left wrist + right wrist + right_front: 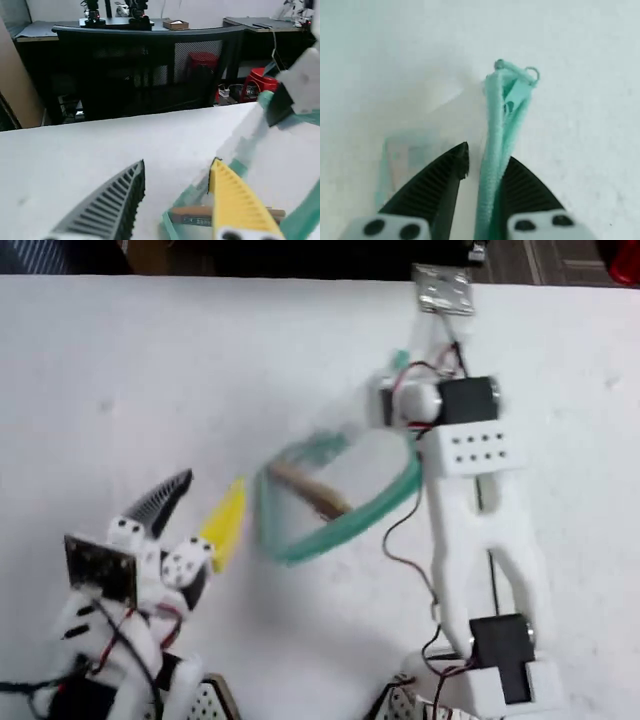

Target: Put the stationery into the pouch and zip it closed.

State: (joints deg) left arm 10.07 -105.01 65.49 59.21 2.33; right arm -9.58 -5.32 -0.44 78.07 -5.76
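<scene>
Seemingly at the zipping step. Clear plastic pouch with a teal zip band (345, 525) lying on the white bench (150, 370) between the two pincers, mouth gaping in a loop, with a brown stick-shaped piece of stationery (310, 490) already inside.

Right pincer (487, 155) closed on one end of the pouch's zip band, black jaws either side of it. Band end and a small metal ring (532, 75) poking out beyond the tips; probably the slider's pull, though hard to confirm. Left pincer (212, 480) spread wide and empty, grey finger (107, 205) and yellow finger (235, 200) just beside the pouch's opposite end.

To do this well:
- Hold the right grip firm, with the band taut and raised a little at that end.
- Bring the left pincer onto the pouch's free end and pinch the band only, not the clear wall.
- Draw the slider along the band, never across it, to avoid jamming the teeth.
- Check first for the stick's ends sitting clear of the mouth; otherwise a likely snag.

Pouch's long axis: running from the left pincer's end to the right pincer's end, on a slant away from the left arm, mouth facing up. Stick inside lying skewed to that axis, crossing the open loop at an angle.
</scene>
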